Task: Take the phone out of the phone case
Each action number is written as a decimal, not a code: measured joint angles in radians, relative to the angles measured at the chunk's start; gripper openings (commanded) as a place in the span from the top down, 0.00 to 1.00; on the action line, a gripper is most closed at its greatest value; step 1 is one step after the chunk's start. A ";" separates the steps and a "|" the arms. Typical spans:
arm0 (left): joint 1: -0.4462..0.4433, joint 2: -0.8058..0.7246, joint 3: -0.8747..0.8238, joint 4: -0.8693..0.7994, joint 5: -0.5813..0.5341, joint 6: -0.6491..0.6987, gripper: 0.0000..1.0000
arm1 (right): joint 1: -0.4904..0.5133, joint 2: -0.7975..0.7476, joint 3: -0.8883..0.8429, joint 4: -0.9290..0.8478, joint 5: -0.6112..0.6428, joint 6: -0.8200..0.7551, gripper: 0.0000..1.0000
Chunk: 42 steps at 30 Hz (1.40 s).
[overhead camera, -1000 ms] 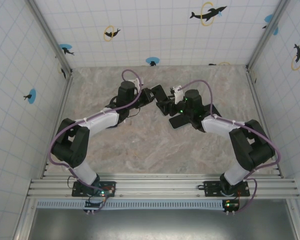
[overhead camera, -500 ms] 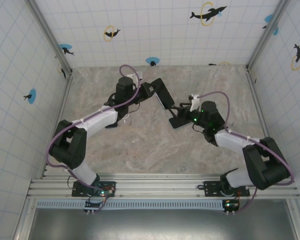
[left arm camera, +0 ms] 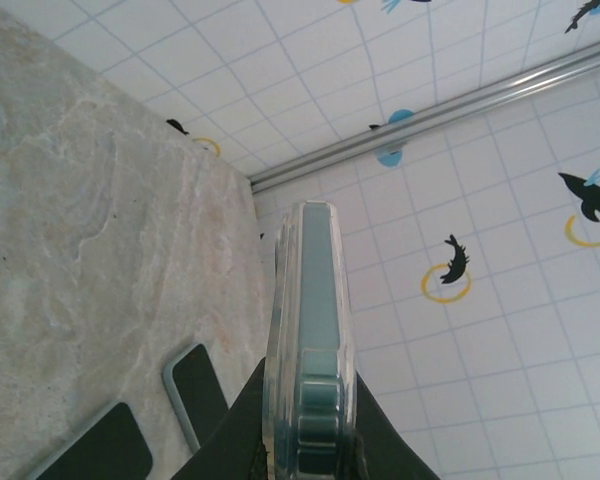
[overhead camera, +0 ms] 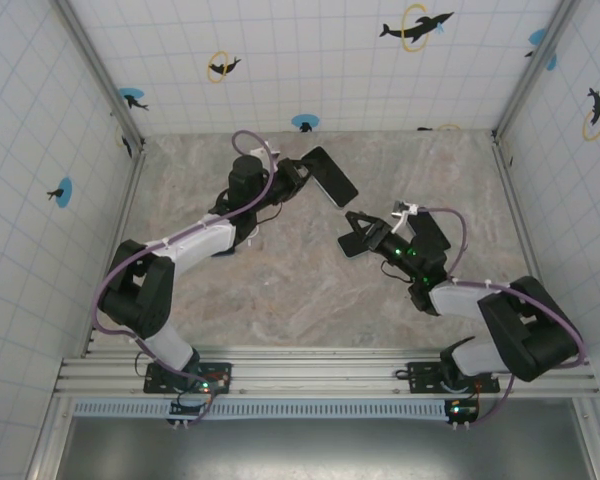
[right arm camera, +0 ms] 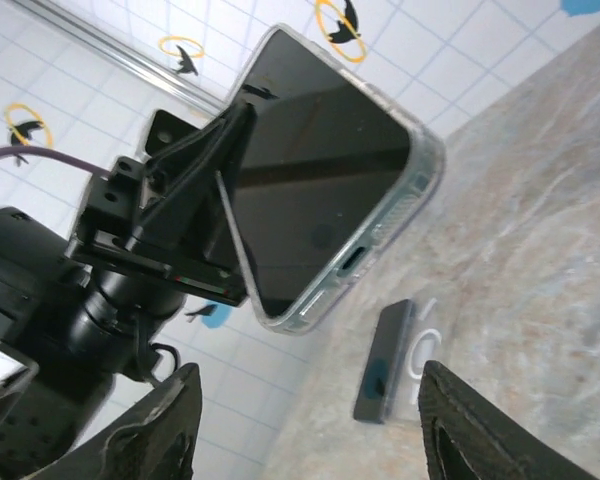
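Clamping phone [overhead camera: 332,178], left gripper [overhead camera: 299,177] above marble tabletop [overhead camera: 280,290]; right gripper [right arm camera: 305,385] released; tiled walls [overhead camera: 310,60] around.

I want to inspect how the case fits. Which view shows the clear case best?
The right wrist view: the clear case is seen close, face-on, its rim wrapping the dark phone. The left wrist view shows it edge-on; the top view shows it small and dark.

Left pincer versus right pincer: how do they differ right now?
The left pincer is shut on the cased phone; the right pincer stands open and empty. The left pincer holds the phone clear of the table; the right pincer faces its screen, touching nothing. Both are black and two-fingered.
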 measured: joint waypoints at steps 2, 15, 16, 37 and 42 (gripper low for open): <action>-0.004 0.000 -0.003 0.008 0.000 -0.016 0.89 | 0.005 0.028 0.000 0.046 0.007 0.043 0.47; -0.014 0.000 -0.004 0.052 0.011 -0.058 0.90 | 0.008 0.172 0.066 0.241 0.008 0.190 0.63; -0.014 0.000 -0.004 0.052 0.011 -0.058 0.90 | 0.010 0.178 0.066 0.251 0.007 0.196 0.65; -0.005 -0.054 -0.015 0.074 0.023 -0.106 0.93 | 0.014 0.204 0.117 0.312 -0.064 0.106 0.83; -0.002 -0.070 -0.020 0.078 0.042 -0.118 0.96 | 0.003 0.192 0.122 0.314 -0.111 0.045 0.86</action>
